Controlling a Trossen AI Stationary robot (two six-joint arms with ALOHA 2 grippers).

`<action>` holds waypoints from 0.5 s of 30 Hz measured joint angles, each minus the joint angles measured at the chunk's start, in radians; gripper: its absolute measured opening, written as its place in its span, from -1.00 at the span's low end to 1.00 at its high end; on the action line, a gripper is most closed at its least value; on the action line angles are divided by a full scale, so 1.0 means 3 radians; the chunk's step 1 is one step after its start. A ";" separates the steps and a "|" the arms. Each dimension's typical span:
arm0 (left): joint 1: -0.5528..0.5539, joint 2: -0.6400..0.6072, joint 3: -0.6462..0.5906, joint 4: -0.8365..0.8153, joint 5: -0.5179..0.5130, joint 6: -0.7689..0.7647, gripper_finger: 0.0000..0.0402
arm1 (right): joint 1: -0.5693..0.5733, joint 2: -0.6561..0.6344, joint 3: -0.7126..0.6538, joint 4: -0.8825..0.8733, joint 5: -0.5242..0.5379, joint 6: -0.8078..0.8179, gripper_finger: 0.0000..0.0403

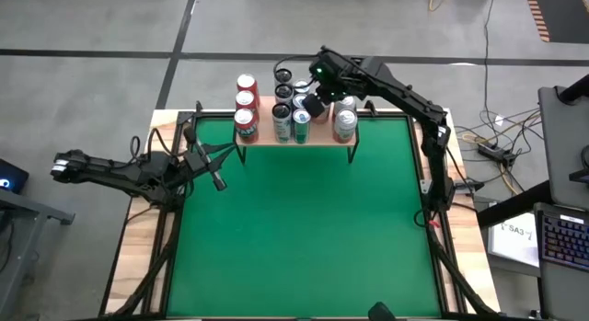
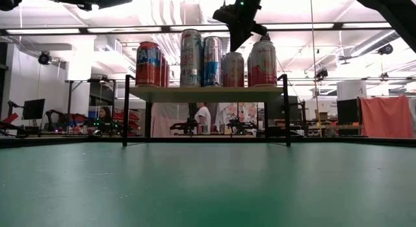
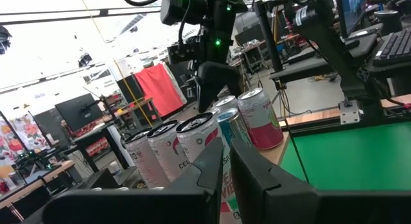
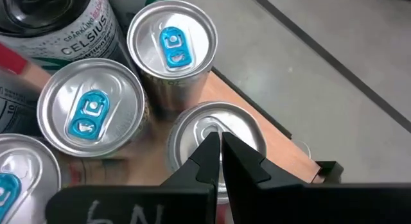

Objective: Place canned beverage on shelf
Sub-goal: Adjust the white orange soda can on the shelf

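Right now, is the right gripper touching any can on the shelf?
Cannot tell. Right wrist view shows the shut right gripper directly over a silver can top; low view suggests it is above the cans, gap unclear.

Grey concrete floor [image 1: 110, 27], bright ceiling strip lights [image 2: 162, 9] (long rows), red cloth [image 2: 388, 116], dark monitor [image 2: 34, 108]

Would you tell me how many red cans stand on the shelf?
3 red cans: front, middle, back, lined along the left end of the shelf; more may be hidden.
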 joint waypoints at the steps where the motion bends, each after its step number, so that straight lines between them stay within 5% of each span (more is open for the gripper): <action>1: 0.0001 0.0000 0.0000 0.0000 -0.0001 0.0000 -0.94 | 0.0004 0.0005 0.0000 -0.0001 -0.0002 0.0006 -0.95; 15: 0.0001 0.0000 0.0000 -0.0027 -0.0001 -0.0001 -0.94 | 0.0065 0.0038 0.0000 -0.0175 0.0012 0.0173 -0.95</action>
